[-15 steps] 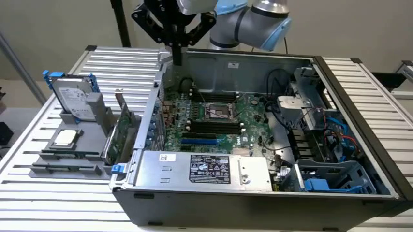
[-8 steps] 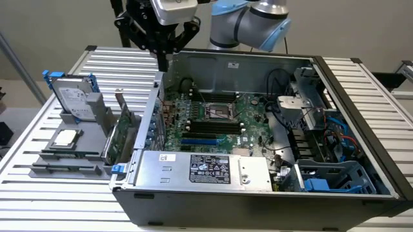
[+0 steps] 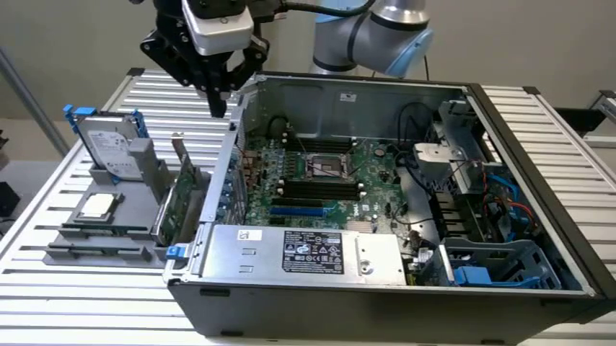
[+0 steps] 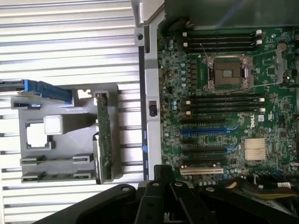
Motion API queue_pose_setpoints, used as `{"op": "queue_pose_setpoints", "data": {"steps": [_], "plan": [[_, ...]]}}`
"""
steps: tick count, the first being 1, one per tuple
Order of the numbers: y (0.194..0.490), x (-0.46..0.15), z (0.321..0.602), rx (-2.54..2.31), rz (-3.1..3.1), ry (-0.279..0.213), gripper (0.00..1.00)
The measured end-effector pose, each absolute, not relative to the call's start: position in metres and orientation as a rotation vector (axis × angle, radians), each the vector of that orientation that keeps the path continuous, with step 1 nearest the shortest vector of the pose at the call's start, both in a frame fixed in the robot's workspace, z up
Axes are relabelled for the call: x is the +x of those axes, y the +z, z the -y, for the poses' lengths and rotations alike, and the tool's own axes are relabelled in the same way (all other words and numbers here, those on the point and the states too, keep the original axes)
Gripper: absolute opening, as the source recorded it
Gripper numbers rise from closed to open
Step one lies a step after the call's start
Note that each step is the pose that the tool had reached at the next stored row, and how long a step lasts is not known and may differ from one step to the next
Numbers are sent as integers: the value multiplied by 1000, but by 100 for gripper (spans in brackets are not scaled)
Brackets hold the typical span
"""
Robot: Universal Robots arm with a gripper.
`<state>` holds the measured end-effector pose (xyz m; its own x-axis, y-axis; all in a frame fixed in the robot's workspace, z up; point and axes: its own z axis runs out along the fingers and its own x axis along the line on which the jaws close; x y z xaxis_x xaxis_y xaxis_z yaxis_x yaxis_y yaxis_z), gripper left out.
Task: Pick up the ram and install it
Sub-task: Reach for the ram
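Silver power-supply box (image 3: 288, 249) sits at the near edge of the open black computer case (image 3: 385, 101). Black gripper (image 3: 221, 101) hangs over the case wall on the exterior view's left; jaw state: closed, empty. Thin green ram stick (image 3: 97, 231) sits in the grey holder (image 3: 68, 256) on the slatted white table (image 3: 58, 303), well apart from the gripper. Risk: the upright green expansion card (image 3: 181, 205) just beside it could snag a descent, and a skewed pinch would tilt the stick.

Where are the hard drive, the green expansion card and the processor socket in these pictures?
hard drive (image 3: 108, 144), exterior view, on its silver label face.
green expansion card (image 4: 103, 135), wrist view, on the middle of its board.
processor socket (image 4: 227, 73), wrist view, on its centre.
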<state>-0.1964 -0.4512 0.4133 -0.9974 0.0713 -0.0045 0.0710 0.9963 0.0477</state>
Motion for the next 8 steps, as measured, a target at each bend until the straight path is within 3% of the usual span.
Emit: {"op": "queue_pose_setpoints", "data": {"steps": [8], "plan": [[402,-228,458,112,-3137,74,0]]}}
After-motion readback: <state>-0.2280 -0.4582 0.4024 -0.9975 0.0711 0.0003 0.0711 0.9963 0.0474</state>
